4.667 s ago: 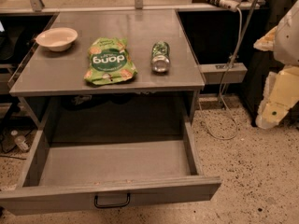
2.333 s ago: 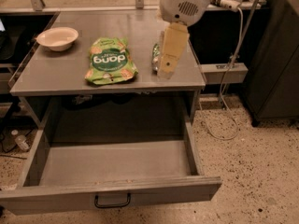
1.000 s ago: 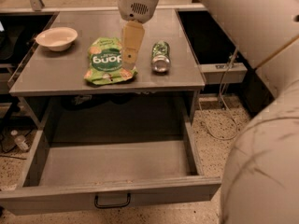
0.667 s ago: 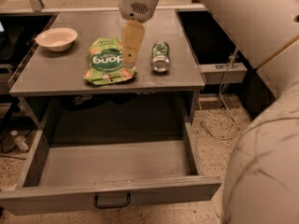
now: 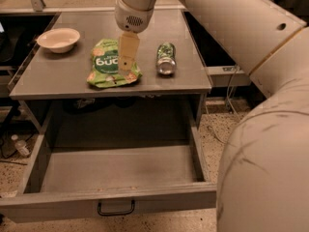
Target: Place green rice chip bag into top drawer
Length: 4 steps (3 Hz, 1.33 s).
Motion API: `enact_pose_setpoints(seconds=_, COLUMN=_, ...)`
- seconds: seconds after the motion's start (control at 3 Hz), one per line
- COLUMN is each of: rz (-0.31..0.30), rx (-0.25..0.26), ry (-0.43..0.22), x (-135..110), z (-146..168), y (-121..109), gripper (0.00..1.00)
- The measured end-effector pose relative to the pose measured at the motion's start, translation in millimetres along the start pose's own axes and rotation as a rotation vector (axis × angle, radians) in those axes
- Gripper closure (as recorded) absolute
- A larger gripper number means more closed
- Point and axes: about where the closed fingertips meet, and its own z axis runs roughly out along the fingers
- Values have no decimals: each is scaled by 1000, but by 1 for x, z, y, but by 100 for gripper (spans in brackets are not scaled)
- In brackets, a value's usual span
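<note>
Since about a second back the claw [image 5: 128, 52] is sitting lower and shifted toward the bowl side, now overlapping the green rice chip bag [image 5: 103, 65] rather than hanging by its edge. Bag, can and bowl are not shifting.

Camera view: the bag is lying flat on the desk [image 5: 53, 79], lettering upside down to the camera. It is lying between the white bowl [image 5: 58, 38] and the green soda can [image 5: 166, 58], which is lying on its side; it is apart from both. The top drawer [image 5: 116, 170] is standing pulled out below the desk front, floor bare, black handle [image 5: 116, 209] facing the camera. The arm [image 5: 231, 18] is reaching in from the right.

Risks, as a judgement: an off-centre pinch could be catching only a crinkly corner, so the bag could be slipping out short of the drawer. A sideways nudge could be pushing the bag into the can and rolling it.

Claw: it is showing side-on as one tan slab, so released or clenched, cannot tell. It is hanging over the bag's can-side part, contact unclear, and nothing is visibly being lifted.
</note>
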Motion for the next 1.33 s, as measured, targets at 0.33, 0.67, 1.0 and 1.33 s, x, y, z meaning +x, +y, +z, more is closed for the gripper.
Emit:
enact_pose_setpoints(seconds=0.33, rz=-6, rx=11, ry=14, x=0, z=19, y=-21, gripper=0)
enact_pose_setpoints(seconds=0.67, rz=-23, rx=6, ry=24, x=-1, z=34, y=-36, gripper=0)
enact_pose_setpoints(seconds=1.0, rz=-32, rx=-19, ry=23, x=-1, z=60, y=-50, gripper=0)
enact_pose_setpoints(seconds=1.33, rz=-31, rx=-24, ry=17, x=-2, z=70, y=-51, gripper=0)
